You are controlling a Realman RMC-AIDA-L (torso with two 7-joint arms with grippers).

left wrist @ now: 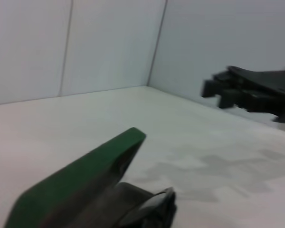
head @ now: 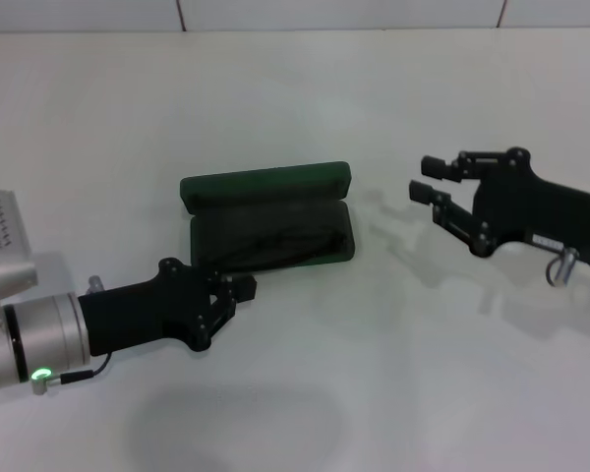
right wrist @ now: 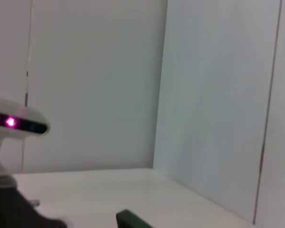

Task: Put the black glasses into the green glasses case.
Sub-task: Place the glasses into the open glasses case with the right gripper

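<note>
**Near the desk's middle: case open, glasses inside**

From the head view, the case [head: 271, 218] lies open mid-desk, lid tipped toward the far edge. The glasses [head: 293, 242] rest in its lower half, dark against the lining. My left gripper [head: 238, 287] sits just at the case's near-left corner, fingers closed on something thin. My right gripper [head: 428, 179] hovers toward the right edge, well apart from the case, fingers spread and empty.

From my left wrist, the case's green lid [left wrist: 80, 178] rises close by; the right gripper [left wrist: 213, 90] shows farther off.

From my right wrist, only a corner of the case [right wrist: 130, 220] shows.
</note>
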